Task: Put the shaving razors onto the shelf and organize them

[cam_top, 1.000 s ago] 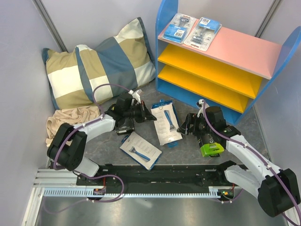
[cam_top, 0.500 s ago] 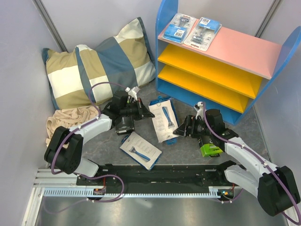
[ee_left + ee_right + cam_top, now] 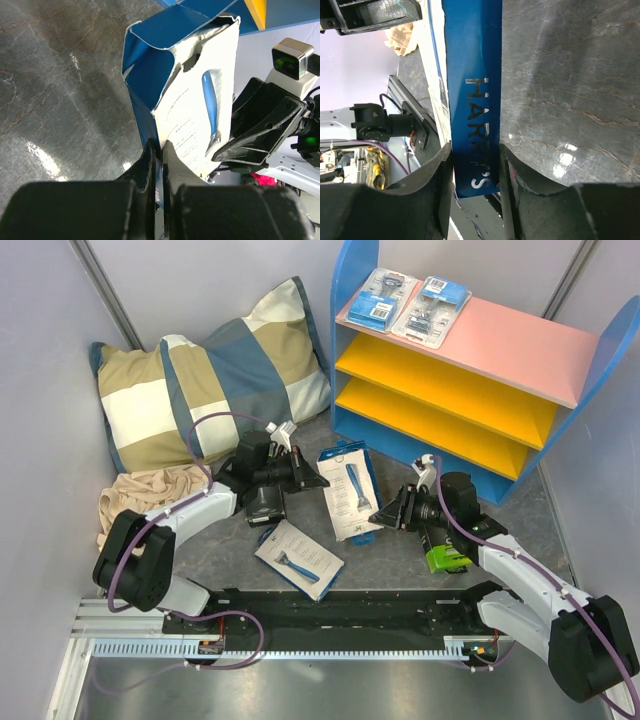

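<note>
**A:** Between my two arms, the white box (image 3: 347,492) is held up at a tilt. My left gripper (image 3: 161,156) is clamped hard on one corner. My right gripper (image 3: 475,155) straddles the blue spine, pads against both sides as far as I can see.

**B:** What could spoil it?

**A:** Two grips at once. If one arm pulls before the other lets go, the card could crumple or rip, since its end flap already gapes. If my left lets go while my right holds only that narrow edge, the box may swing and drop.

**B:** And the shelf (image 3: 520,345)?

**A:** Close by. Only two blister packs (image 3: 378,298) lie on its pink top.
</note>
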